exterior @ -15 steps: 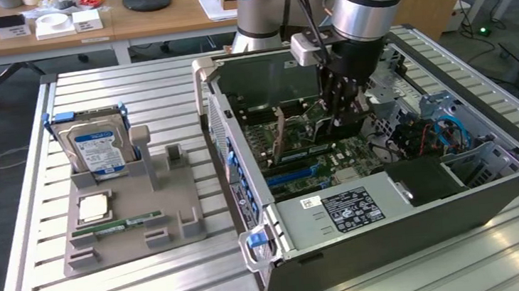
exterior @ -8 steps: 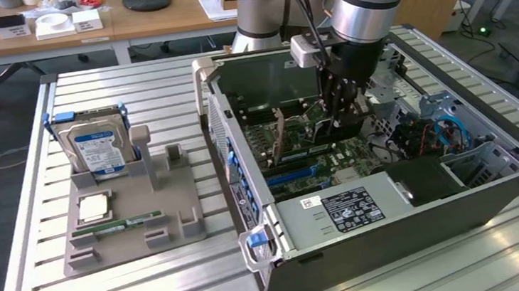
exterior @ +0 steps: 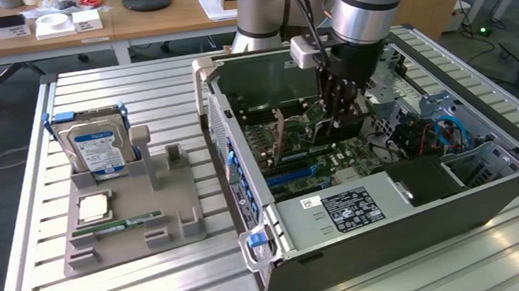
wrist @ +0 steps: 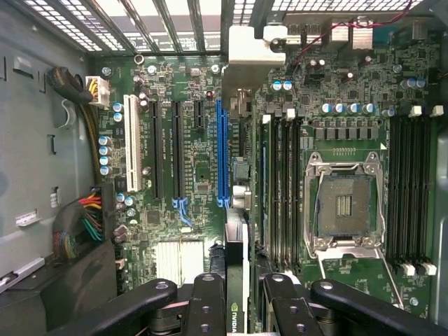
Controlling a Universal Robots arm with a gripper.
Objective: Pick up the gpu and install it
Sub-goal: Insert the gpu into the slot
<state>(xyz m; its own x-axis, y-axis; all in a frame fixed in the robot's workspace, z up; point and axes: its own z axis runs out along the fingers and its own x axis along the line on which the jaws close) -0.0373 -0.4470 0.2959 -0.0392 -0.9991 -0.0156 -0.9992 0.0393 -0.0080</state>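
**Item:** gpu (wrist: 234,269). Thin flat expansion card with a black face and a small green logo near the gripped end.
**State:** clamped between the fingers (wrist: 208,304), resting on nothing.
**Pose:** on edge, its length parallel to the long blue slot (wrist: 222,154).
**Location:** inside the open computer case (exterior: 391,218), above the motherboard and near that slot.

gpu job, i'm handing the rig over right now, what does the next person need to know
End effector: shut on the gpu, held edge-down inside the open computer case.
Gpu: over the motherboard, close beside the long blue slot.
Done: gpu picked up and brought into the case.
Left: it does not look seated in a slot yet.
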